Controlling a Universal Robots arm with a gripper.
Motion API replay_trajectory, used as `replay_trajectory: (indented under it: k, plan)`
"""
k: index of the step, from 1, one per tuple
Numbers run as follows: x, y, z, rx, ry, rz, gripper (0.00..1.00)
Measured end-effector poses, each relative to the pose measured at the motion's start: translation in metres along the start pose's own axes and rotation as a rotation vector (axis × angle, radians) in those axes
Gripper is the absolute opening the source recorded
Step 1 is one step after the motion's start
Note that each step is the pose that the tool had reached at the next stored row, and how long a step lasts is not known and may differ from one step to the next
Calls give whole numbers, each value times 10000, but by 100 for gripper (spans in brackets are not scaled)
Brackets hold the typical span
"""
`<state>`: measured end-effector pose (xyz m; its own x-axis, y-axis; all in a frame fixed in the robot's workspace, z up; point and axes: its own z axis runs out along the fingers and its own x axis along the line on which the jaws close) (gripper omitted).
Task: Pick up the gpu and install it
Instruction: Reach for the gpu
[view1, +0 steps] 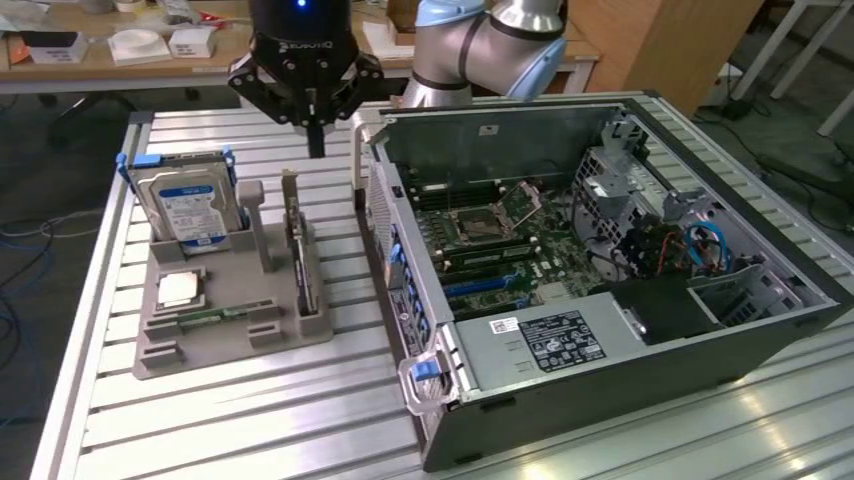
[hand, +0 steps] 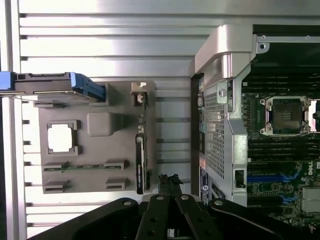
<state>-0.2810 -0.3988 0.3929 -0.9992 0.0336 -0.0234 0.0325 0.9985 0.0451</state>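
claw (view1: 316, 140) clenched and empty above the tabletop (view1: 267, 420), near its far edge in the exterior view. gpu (view1: 299, 255) stands on edge in the grey holder (view1: 200, 345), beside the computer case (view1: 601, 400).

The arm (view1: 467, 50) is built of rounded silver-grey metal segments with a pale blue cap at the joint. At its wrist end sits a glossy black housing (view1: 304, 40) with white lettering and a small blue light. The jaws are matte black linked bars, jointed with round pivot pins and tapering to slim dark tips.
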Motion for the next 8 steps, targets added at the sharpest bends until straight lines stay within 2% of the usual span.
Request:
replay_trajectory:
  k: [8]
  plan:
    - [215, -7, -4, 0, 2, -30, 10]
